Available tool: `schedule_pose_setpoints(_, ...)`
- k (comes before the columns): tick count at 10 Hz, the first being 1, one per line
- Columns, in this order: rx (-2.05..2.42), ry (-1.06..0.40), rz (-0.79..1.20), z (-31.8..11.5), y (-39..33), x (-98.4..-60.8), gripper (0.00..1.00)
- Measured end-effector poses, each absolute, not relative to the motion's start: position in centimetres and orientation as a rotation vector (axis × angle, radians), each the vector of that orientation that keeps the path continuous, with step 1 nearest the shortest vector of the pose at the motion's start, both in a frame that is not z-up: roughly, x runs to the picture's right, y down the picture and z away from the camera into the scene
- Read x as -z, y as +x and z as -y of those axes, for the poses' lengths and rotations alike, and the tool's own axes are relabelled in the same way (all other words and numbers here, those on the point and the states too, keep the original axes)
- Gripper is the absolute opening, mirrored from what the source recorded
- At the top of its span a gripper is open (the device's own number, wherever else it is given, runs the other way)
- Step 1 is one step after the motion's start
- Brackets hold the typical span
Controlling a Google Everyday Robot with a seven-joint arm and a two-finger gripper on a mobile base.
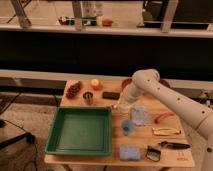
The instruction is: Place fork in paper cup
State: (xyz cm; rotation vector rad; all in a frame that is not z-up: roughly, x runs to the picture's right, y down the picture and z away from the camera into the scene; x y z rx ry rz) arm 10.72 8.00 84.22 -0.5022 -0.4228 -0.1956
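My gripper (121,106) hangs at the end of the white arm (150,82) that reaches in from the right. It is low over the wooden table (172,159), just past the far right corner of the green tray (80,130). A small pale thing (114,106) shows at its tip; I cannot tell whether it is the fork. A blue cup (128,127) stands on the table in front of the gripper, a short way toward me and slightly right.
Behind the tray are a dark metal cup (88,97), an orange (94,84), a red-brown cluster (74,90) and a black block (111,94). To the right lie a clear plastic packet (140,116), an orange-red item (163,117), a yellow bar (166,131) and a black utensil (174,145). A blue sponge (129,152) lies near the front edge.
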Motion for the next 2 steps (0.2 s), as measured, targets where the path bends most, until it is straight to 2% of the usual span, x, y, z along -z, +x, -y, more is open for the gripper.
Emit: schedule_pose_setpoints(2, 0.196, -0.502, 0.423, -8.00, 10.72, -84.22, 0.66)
